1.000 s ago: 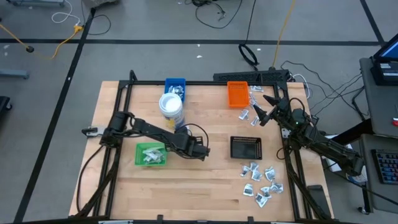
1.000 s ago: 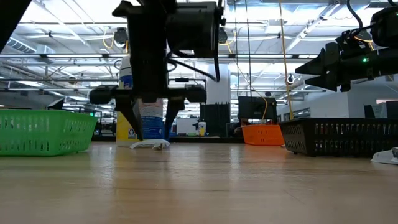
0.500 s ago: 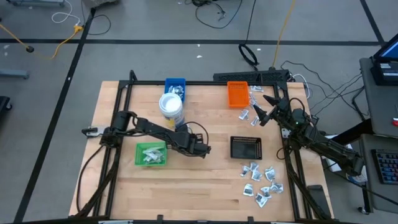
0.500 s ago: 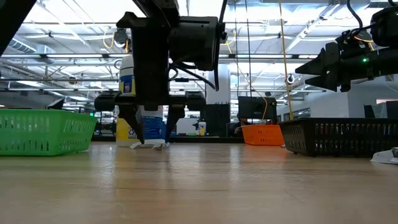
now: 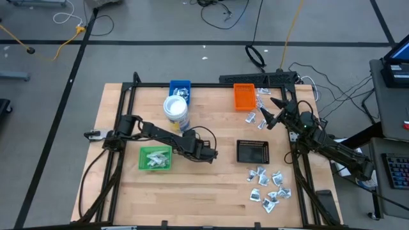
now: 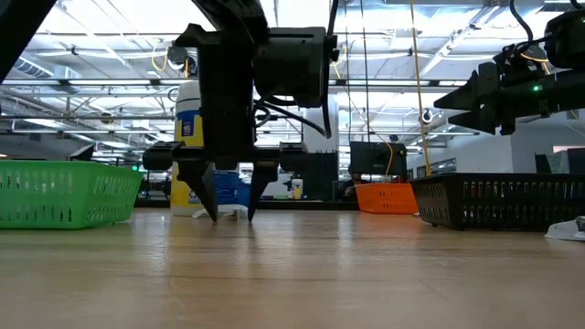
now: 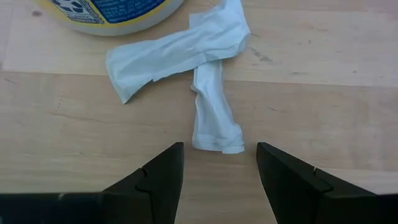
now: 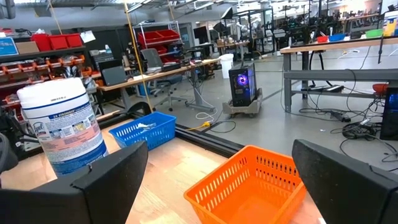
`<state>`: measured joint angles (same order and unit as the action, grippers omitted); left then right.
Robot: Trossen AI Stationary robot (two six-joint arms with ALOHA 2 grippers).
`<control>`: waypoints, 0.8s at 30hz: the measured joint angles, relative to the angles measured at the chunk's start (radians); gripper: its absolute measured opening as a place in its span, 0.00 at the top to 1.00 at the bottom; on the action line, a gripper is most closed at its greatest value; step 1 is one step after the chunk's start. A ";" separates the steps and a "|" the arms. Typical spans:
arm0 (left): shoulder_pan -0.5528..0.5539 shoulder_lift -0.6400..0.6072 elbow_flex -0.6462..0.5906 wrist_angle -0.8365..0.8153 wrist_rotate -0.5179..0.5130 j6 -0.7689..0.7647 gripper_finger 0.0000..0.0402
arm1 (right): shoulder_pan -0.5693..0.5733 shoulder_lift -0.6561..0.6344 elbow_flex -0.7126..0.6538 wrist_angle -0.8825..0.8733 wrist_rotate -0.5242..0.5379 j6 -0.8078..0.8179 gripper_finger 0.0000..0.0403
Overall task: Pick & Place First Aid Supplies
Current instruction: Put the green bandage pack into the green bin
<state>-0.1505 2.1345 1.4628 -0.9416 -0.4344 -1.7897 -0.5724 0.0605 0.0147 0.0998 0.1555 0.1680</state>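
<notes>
Two white wrapped first aid pieces lie crossed on the wood, one (image 7: 177, 53) over the far end of the other (image 7: 214, 115), just in front of the white tub (image 5: 176, 110). My left gripper (image 7: 217, 158) points steeply down, open, with a fingertip on either side of the nearer piece's end and touching nothing. In the low view its tips (image 6: 231, 212) stand just above the table. My right gripper (image 5: 271, 112) waits open and raised at the far right, pointing level. More supplies lie in a pile (image 5: 268, 188) at the near right.
A green tray (image 5: 155, 158) holding white packets sits left of my left gripper. A black tray (image 5: 253, 151) is to its right. An orange tray (image 5: 244, 96) and a blue tray (image 5: 181, 88) stand at the far edge, with loose packets (image 5: 261, 105) beside the orange one.
My left gripper has come down a little toward the table and the white pieces, drifting slightly toward the table's right edge. The pieces have not moved.
</notes>
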 joint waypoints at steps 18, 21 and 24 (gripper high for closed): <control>0.037 0.002 -0.001 -0.049 -0.004 0.053 0.81 | 0.000 0.000 0.000 0.000 0.000 0.000 0.02; 0.033 0.003 -0.001 -0.051 0.014 0.065 0.93 | 0.000 0.000 0.000 0.000 0.000 0.000 0.02; 0.024 0.003 -0.002 -0.054 0.015 0.080 0.98 | 0.000 0.000 0.000 0.000 0.000 0.000 0.02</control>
<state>-0.1262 2.1372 1.4612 -0.9951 -0.4191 -1.7094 -0.5720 0.0602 0.0145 0.0998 0.1555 0.1680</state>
